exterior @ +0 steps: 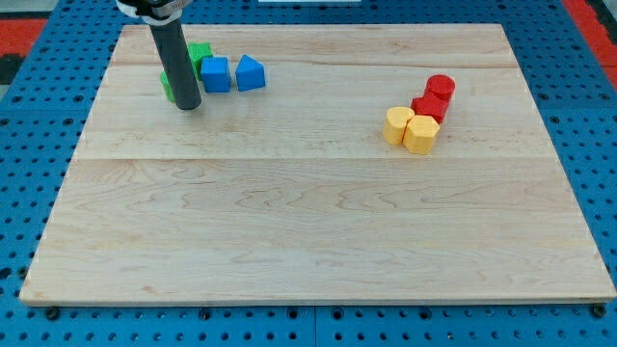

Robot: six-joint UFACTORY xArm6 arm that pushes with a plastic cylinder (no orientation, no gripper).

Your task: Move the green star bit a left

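Note:
My tip rests on the board at the view's upper left. The dark rod hides most of the green there. One green block shows just right of the rod, above the blue blocks. A sliver of green shows at the rod's left edge, touching or very near the tip. I cannot tell which green piece is the star. A blue cube sits just right of the rod, and a blue block with a pointed top sits beside it.
At the view's right, a red cylinder and a red block stand together with two yellow blocks. The wooden board lies on a blue pegboard surface.

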